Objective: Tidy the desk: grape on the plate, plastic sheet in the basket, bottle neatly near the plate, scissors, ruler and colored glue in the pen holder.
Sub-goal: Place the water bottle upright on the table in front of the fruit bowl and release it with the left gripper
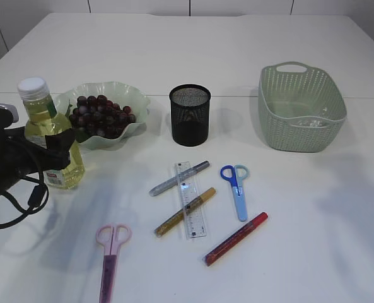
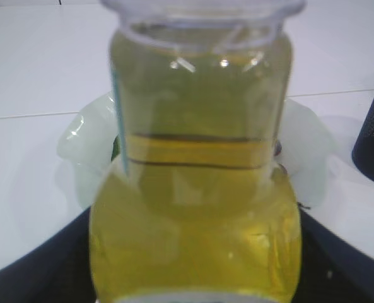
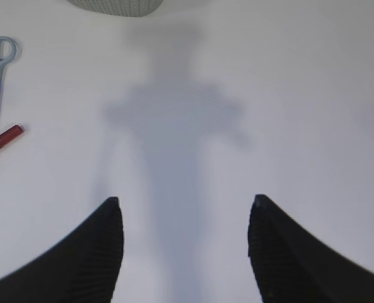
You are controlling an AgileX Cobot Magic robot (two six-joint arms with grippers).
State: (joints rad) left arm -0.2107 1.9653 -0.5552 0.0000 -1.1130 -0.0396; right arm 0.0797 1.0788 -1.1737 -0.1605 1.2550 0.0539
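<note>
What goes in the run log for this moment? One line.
left gripper: around bottle beside plate | right gripper: open, empty | pen holder: empty

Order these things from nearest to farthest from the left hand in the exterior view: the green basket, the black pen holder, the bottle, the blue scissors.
1. Bottle: between the fingers of the left hand, far left.
2. Black pen holder: center, right of the plate.
3. Blue scissors: right of center, toward the front.
4. Green basket: far right, at the back.
</note>
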